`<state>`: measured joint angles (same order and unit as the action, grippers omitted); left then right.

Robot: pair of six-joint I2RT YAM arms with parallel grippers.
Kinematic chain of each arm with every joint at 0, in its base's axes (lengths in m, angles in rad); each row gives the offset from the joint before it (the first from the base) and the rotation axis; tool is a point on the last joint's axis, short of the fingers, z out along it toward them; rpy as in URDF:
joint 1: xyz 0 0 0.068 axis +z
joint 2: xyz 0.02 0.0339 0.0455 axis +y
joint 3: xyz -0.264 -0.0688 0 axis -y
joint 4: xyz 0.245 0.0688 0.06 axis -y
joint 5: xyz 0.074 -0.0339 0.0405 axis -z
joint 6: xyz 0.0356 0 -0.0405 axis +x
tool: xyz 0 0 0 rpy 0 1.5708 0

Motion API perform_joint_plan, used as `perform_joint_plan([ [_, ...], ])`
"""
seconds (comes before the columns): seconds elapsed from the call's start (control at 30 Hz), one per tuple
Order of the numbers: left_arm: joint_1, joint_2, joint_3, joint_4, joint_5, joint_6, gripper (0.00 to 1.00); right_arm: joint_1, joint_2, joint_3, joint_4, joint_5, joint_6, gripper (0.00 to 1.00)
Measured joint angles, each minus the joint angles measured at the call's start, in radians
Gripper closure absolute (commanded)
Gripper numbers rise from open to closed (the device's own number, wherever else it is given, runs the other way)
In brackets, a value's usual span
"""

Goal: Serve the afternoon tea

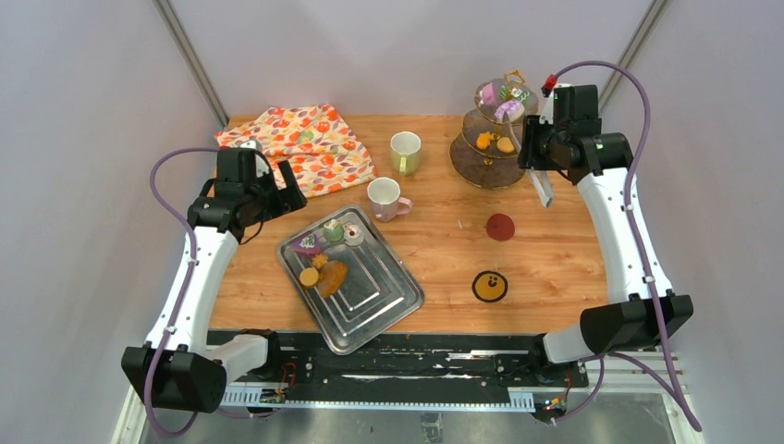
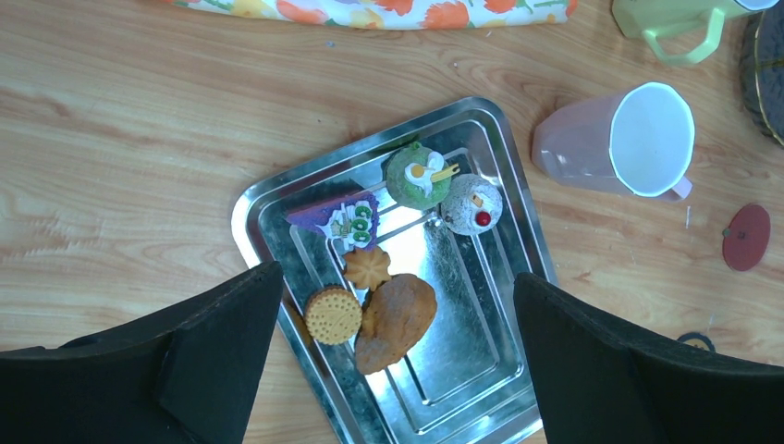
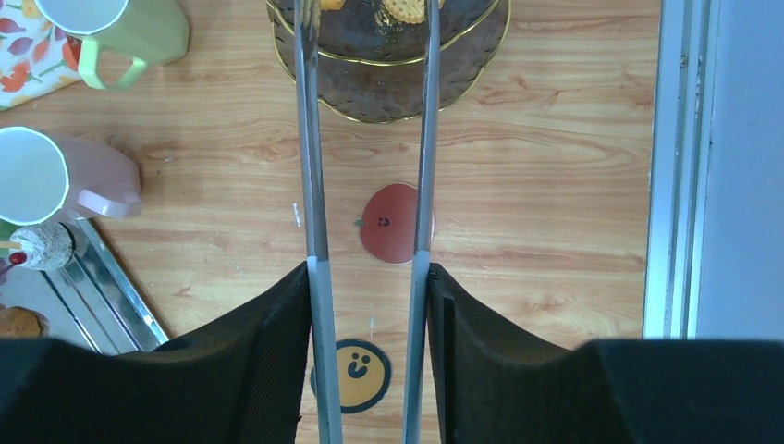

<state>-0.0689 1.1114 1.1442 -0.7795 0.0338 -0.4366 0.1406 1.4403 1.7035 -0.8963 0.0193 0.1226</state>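
Several pastries lie on the metal tray (image 1: 388, 314): a purple cake (image 2: 344, 218), a green cake (image 2: 416, 176), a white ball with a cherry (image 2: 471, 203), two orange cookies (image 2: 334, 314) and a brown pastry (image 2: 396, 319). My left gripper (image 2: 398, 277) hovers open above them. The pink mug (image 1: 384, 197) and pale-green mug (image 1: 405, 152) stand behind the tray. More pastries sit on the tiered stand (image 1: 490, 165). My right gripper (image 3: 370, 268) holds the long metal tongs (image 3: 311, 166), whose arms stand spread, tips over the stand's lower tier.
An orange floral cloth (image 1: 300, 143) lies at the back left. A red coaster (image 1: 500, 227) and a yellow smiley coaster (image 1: 489, 286) lie on the wood right of the tray. The table's right edge and frame rail (image 3: 679, 166) run close to the right arm.
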Motion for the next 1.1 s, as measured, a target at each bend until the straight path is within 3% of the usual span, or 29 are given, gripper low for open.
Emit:
perform_joint_plan([
  [0.23,0.0,0.0,0.0,0.0,0.0,0.0,0.0,0.0,-0.007,-0.008,0.011,0.0,0.008,0.55],
  [0.5,0.0,-0.001,0.0,0.0,0.0,0.0,0.0,0.0,-0.12,-0.029,0.003,-0.02,0.011,0.67],
  [0.63,0.0,-0.002,0.0,0.0,0.0,0.0,0.0,-0.001,-0.218,-0.064,-0.005,-0.054,0.006,0.79],
  [0.93,0.0,-0.002,0.0,-0.001,0.0,0.0,0.0,0.021,-0.429,-0.253,-0.022,-0.333,-0.044,0.81],
  [1.1,0.0,-0.002,0.0,-0.001,0.0,-0.001,0.0,0.137,-0.52,-0.381,0.003,-0.445,-0.045,0.84],
])
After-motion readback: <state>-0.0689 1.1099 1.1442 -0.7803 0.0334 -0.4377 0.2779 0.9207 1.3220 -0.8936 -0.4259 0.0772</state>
